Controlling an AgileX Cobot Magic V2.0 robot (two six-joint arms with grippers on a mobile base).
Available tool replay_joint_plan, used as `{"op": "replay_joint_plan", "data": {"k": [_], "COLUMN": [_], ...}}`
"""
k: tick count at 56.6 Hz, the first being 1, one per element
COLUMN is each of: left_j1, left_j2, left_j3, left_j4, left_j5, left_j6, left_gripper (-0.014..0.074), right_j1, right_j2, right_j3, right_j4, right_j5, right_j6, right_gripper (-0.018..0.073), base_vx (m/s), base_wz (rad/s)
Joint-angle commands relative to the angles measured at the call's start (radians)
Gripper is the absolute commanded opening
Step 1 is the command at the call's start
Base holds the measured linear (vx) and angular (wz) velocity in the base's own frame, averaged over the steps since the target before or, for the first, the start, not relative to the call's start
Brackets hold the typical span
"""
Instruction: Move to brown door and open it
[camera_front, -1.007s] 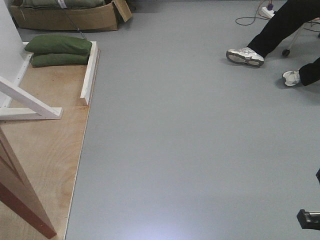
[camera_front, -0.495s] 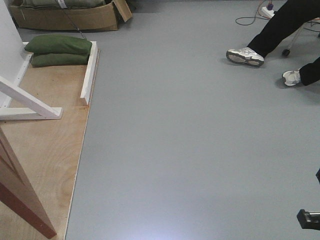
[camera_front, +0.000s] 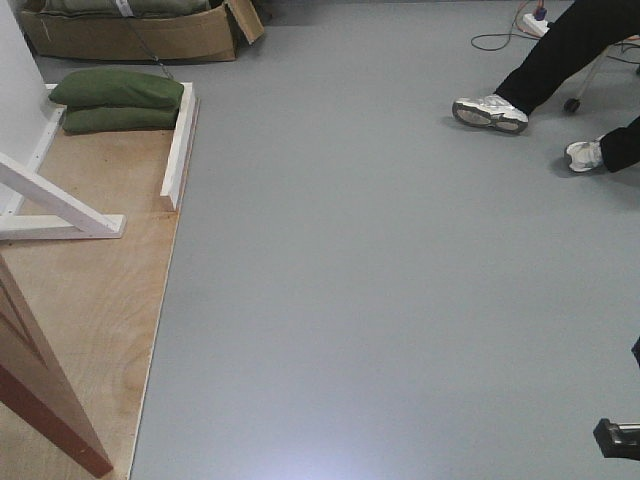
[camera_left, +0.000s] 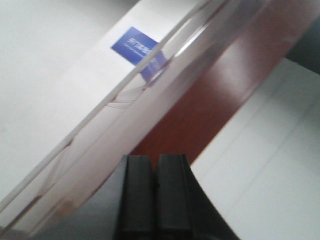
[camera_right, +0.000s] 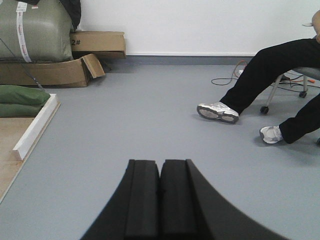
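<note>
The brown door (camera_front: 40, 395) shows only its lower corner at the bottom left of the front view, standing over the plywood board. In the left wrist view the brown door (camera_left: 220, 95) shows as a glossy reddish-brown band running diagonally, very close to the camera. My left gripper (camera_left: 155, 159) is shut with nothing between its pads and points at that band. My right gripper (camera_right: 160, 162) is shut and empty, hanging above bare grey floor. A black part of the right arm (camera_front: 618, 437) pokes in at the front view's lower right. No handle or lock plate shows.
White wooden braces (camera_front: 60, 205) and a white rail (camera_front: 180, 140) stand on the plywood board (camera_front: 100, 290). Two green sandbags (camera_front: 118, 100) and a cardboard box (camera_front: 130, 35) lie beyond. A seated person's legs and shoes (camera_front: 490, 112) and a cable (camera_front: 495, 40) are at the far right.
</note>
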Motion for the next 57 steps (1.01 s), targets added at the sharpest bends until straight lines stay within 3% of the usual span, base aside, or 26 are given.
{"op": "replay_joint_plan", "data": {"k": [1, 10, 27, 39, 47, 57], "left_j1": [0.001, 0.054, 0.190, 0.192, 0.191, 0.191], "left_j2": [0.026, 0.093, 0.175, 0.176, 0.176, 0.176], "left_j3": [-0.088, -0.174, -0.216, -0.216, -0.216, -0.216], "left_j4": [-0.075, -0.194, -0.346, -0.331, -0.264, -0.260], "left_j5": [-0.056, -0.054, 0.164, 0.342, 0.483, 0.538], "left_j6": [0.133, 0.192, 0.192, 0.192, 0.192, 0.192], "left_gripper": [-0.0003, -0.0003, -0.0003, -0.0003, -0.0003, -0.0003], "right_j1": [-0.003, -0.003, -0.003, -0.003, -0.003, -0.003], "right_j2": [-0.014, -0.014, -0.014, -0.014, -0.014, -0.014], "right_j3": [0.005, 0.005, 0.005, 0.005, 0.005, 0.005], "right_j4": [-0.006, -0.006, -0.006, -0.006, -0.006, -0.006], "right_j5": [-0.082, -0.082, -0.082, -0.082, -0.082, -0.082], "right_j6": [-0.005, -0.005, -0.005, -0.005, -0.005, -0.005], "right_gripper": [0.0000, 0.0000, 0.0000, 0.0000, 0.0000, 0.0000], "base_vx": [0.00, 0.00, 0.00, 0.00, 0.00, 0.00], "base_wz": [0.00, 0.00, 0.00, 0.00, 0.00, 0.00]}}
